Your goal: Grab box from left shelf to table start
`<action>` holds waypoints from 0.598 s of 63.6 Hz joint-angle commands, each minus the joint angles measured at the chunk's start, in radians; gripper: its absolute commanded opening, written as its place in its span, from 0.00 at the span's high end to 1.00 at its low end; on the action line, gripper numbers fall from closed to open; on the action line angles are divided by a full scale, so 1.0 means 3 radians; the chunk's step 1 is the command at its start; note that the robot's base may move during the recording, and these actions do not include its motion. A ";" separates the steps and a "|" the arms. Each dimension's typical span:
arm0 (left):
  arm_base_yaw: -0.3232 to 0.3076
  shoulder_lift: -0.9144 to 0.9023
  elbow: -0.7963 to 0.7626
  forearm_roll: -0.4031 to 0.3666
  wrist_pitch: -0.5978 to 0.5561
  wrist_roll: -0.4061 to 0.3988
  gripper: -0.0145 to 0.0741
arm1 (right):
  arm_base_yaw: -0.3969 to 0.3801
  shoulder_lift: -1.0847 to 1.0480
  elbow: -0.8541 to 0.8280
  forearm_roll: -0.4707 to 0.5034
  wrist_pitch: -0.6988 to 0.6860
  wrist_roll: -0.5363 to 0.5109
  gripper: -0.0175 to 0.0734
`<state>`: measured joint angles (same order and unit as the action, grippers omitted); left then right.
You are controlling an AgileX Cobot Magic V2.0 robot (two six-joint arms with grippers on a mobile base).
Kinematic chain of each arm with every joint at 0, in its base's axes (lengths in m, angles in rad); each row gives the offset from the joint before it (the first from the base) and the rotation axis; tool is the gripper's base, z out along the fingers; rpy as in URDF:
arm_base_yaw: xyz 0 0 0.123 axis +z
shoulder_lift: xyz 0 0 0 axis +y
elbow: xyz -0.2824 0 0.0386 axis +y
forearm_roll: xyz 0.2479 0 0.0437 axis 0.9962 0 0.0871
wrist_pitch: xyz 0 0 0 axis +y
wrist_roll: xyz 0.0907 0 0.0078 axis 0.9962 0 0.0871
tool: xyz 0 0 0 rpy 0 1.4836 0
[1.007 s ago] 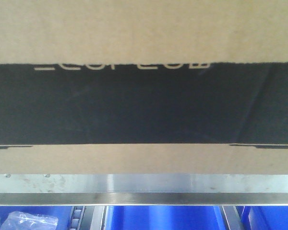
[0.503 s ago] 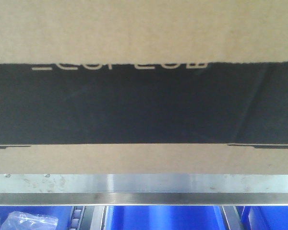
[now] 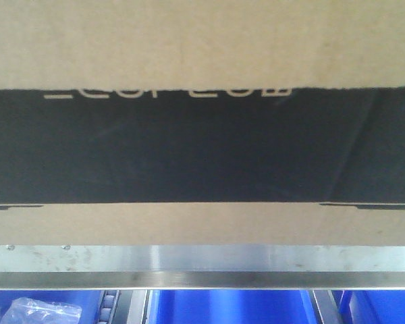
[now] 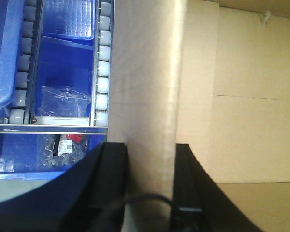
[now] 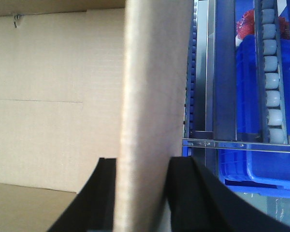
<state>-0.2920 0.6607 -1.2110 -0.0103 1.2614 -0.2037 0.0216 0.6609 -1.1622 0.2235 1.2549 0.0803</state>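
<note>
The brown cardboard box (image 3: pixel 202 40) fills the front view, its black panel with white lettering across the middle. It sits on the silvery metal shelf rail (image 3: pixel 202 260). In the left wrist view my left gripper (image 4: pixel 151 154) is shut on the box's upright side wall (image 4: pixel 145 72), one black finger on each face. In the right wrist view my right gripper (image 5: pixel 142 166) is shut on the opposite side wall (image 5: pixel 154 72) the same way. The open inside of the box shows in both wrist views. The table is out of view.
Blue plastic bins (image 3: pixel 229 307) sit below the shelf rail. A clear plastic bag (image 3: pixel 34 312) lies in the lower left bin. Roller tracks (image 4: pixel 102 63) and bagged items (image 4: pixel 63 101) show beside the box; more rollers (image 5: pixel 273 77) and blue bins show on the right.
</note>
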 commanded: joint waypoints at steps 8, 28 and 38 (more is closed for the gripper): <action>-0.0003 -0.0041 -0.0127 -0.0093 0.0223 -0.0065 0.85 | -0.0014 0.0001 -0.0083 -0.0048 -0.0139 -0.0025 0.75; -0.0003 -0.0041 -0.0127 -0.0093 0.0223 -0.0065 0.85 | -0.0014 0.0001 -0.0083 -0.0048 -0.0139 -0.0025 0.75; -0.0003 -0.0041 -0.0127 -0.0093 0.0223 -0.0065 0.85 | -0.0014 0.0001 -0.0083 -0.0048 -0.0139 -0.0025 0.75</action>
<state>-0.2920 0.6607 -1.2110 -0.0103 1.2614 -0.2037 0.0216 0.6609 -1.1622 0.2235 1.2549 0.0803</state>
